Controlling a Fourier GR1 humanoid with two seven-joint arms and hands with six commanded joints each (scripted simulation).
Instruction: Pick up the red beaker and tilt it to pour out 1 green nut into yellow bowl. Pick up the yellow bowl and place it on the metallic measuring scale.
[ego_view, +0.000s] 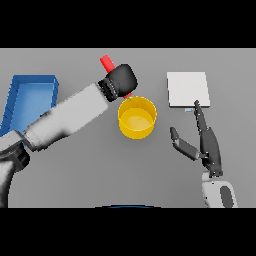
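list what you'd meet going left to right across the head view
blue bin → left hand holding the red beaker → yellow bowl → metallic measuring scale, with the right hand below it

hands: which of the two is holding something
The left hand, curled round the red beaker and tilting it over the yellow bowl. The right hand is open and holds nothing, its fingers pointing toward the scale.
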